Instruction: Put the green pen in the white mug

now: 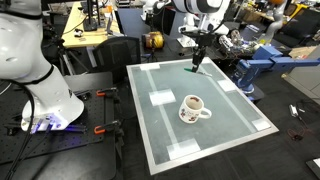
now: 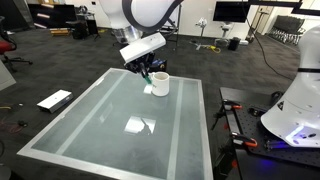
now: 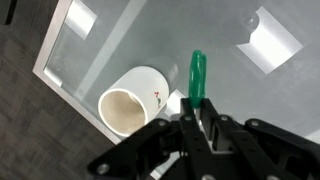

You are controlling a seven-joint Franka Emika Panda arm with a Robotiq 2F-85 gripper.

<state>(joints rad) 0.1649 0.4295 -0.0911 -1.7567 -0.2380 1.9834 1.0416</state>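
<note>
Black claw [image 3: 198, 112] fingers fill the bottom of the wrist view, pinching the lower end of the pen [image 3: 197, 75]. It is a thin, smooth teal-green stick with a rounded tip that juts straight out beyond them. The pen hangs in the air above the table [image 3: 150, 40], clear of its surface. In an exterior view it shows as a short green sliver [image 1: 194, 68] under the claw [image 1: 197, 58], over the table's far edge. The mug [image 3: 135, 98] is squat, white and glossy. It stands upright near the middle of the table [image 1: 240, 110], well apart from the pen, and nothing lies between them. In an exterior view the mug [image 1: 192, 107] has a reddish-brown pattern, a dark inside and a loop handle. The tabletop is frosted, pale green glass in a light frame, with a few white rectangular patches [image 3: 268, 42] on it. Dark carpet [image 3: 30, 110] lies beyond its edge. A white arm [image 2: 150, 15] reaches down over the mug [image 2: 158, 85], and a flat white board [image 2: 54, 99] lies on the floor beside the table.
</note>
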